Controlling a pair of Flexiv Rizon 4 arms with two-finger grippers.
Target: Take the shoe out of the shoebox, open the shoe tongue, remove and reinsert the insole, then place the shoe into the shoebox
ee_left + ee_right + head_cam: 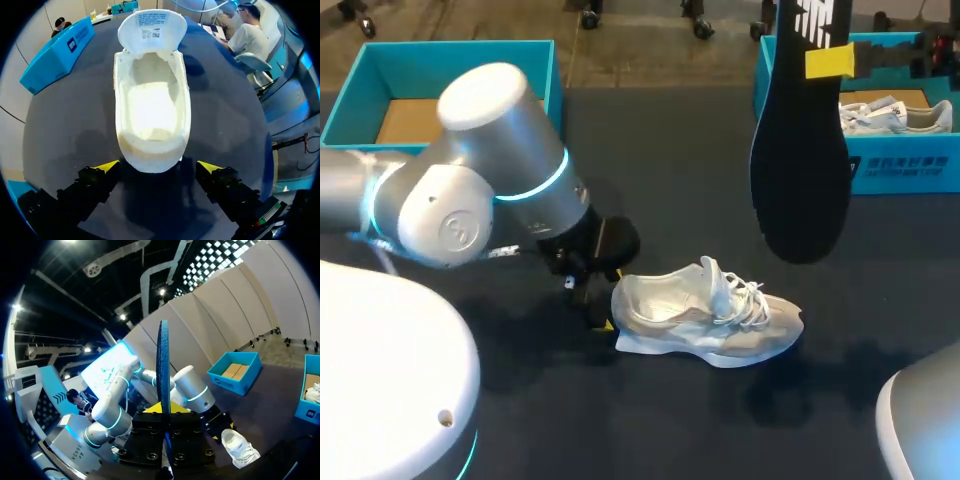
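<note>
A white shoe [710, 318] lies on its sole on the dark table, toe to the right, with its tongue [152, 25] folded forward and its inside bare. My left gripper [592, 300] is low at the heel. In the left wrist view that gripper [158, 167] is open, its yellow tips either side of the heel [150, 155] and apart from it. My right gripper [828, 62] is shut on a black insole [800, 170], which hangs toe down high above the shoe. Seen edge-on, the insole [163, 365] rises from between the fingers of the right gripper [163, 407].
An open teal shoebox [535, 60] with a cardboard floor stands at the back left, behind my left arm [500, 180]. A second teal box [900, 170] at the back right holds another white shoe [895, 115].
</note>
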